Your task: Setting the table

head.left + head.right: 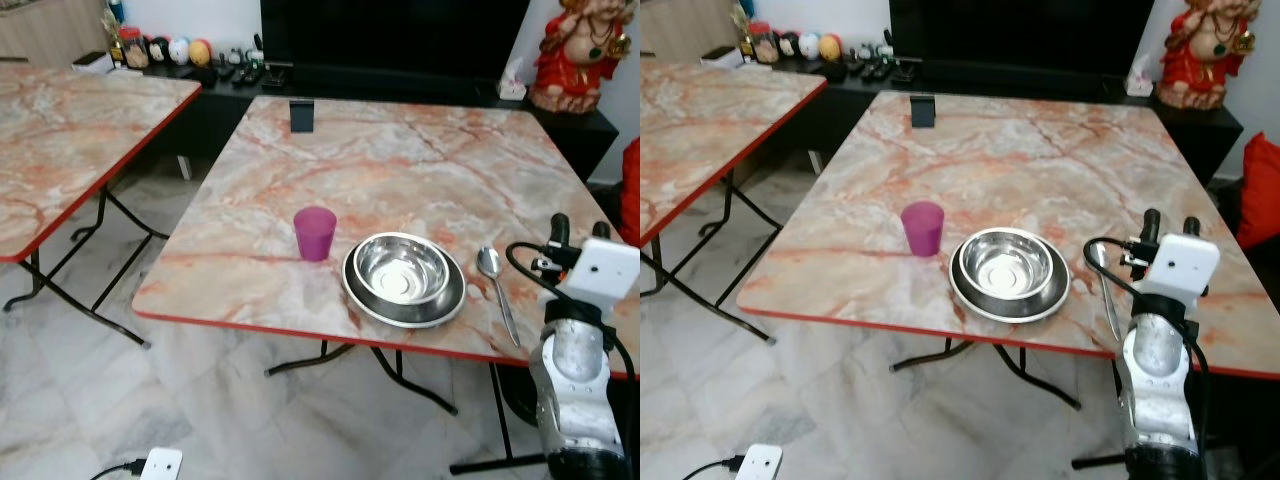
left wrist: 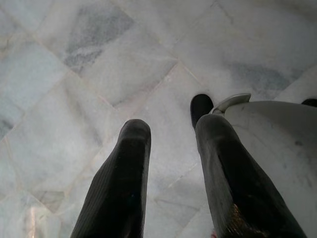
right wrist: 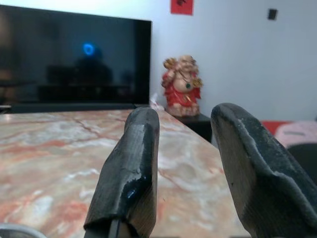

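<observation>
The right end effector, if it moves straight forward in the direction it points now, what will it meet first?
Probably nothing nearby. The right end effector is open and points low across the marble table toward its far edge. Beyond that stands the red statue, roughly in line, though depth is unclear.

The desk (image 1: 400, 160) at centre frame has a glossy marble-patterned top, pink and cream, with a red edge and thin black metal legs. On it, the bowl (image 1: 401, 268) is polished metal, mirror-bright, nested in a shiny metal plate (image 1: 360, 295). The spoon (image 1: 494, 285) beside them is also bright metal. The cup (image 1: 315, 233) looks like smooth, slightly translucent purple plastic. The floor (image 1: 230, 420) is pale polished marble tile. The right claw (image 3: 183, 168) has matt black, scuffed rubbery fingers (image 3: 131, 173); its arm is brushed silver metal.
</observation>
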You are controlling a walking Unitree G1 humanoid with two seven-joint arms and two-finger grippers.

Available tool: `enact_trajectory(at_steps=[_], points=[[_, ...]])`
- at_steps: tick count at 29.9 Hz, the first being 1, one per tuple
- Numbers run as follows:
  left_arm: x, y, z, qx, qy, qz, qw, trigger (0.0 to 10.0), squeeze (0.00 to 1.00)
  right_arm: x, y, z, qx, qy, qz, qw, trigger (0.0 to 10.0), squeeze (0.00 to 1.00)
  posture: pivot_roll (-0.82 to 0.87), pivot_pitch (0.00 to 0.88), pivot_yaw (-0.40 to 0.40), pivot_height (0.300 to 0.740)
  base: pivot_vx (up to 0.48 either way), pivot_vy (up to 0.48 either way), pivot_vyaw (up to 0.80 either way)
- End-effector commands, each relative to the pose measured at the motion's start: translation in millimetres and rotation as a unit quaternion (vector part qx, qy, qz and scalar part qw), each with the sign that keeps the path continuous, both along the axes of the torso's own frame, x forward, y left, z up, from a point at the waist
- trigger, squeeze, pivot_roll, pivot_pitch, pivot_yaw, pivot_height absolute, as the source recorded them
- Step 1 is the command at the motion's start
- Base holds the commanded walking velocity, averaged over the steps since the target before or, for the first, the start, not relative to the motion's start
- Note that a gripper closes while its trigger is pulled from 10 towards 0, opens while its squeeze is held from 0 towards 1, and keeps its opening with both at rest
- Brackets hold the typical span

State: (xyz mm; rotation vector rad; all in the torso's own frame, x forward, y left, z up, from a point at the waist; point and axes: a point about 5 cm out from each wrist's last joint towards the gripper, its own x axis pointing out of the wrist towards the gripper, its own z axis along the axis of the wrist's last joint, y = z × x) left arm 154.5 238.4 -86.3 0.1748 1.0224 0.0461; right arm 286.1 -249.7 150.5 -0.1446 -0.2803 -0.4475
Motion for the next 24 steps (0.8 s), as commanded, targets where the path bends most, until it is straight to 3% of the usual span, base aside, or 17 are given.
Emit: enact_trajectory(at_steps=[1,7,14,24], points=[[-5.4,1.8,-2,-0.001,0.010,-0.003,1.000,10.0,0.00,-0.7,1.5,5,-0.002,-0.003,-0.004,1.000,10.0,0.00,0.05,0.000,-0.014,0.707,0.000,0.000,0.00],[-8.7,2.1,-3,-0.004,0.015,-0.002,1.000,10.0,0.00,0.3,3.0,17,-0.007,-0.013,0.005,1.000,10.0,0.00,0.07,0.000,-0.031,0.707,0.000,0.273,0.00],[-11.2,0.9,-4,-0.008,0.018,0.001,1.000,10.0,0.00,4.7,20.4,20,0.001,-0.009,0.025,1.000,10.0,0.00,0.07,0.000,-0.038,0.707,0.000,0.358,0.00],[-10.6,-0.4,-5,-0.010,0.021,0.012,1.000,10.0,0.00,7.7,20.4,27,0.005,-0.011,0.028,1.000,10.0,0.00,0.06,0.000,-0.050,0.707,0.000,0.386,0.00]])
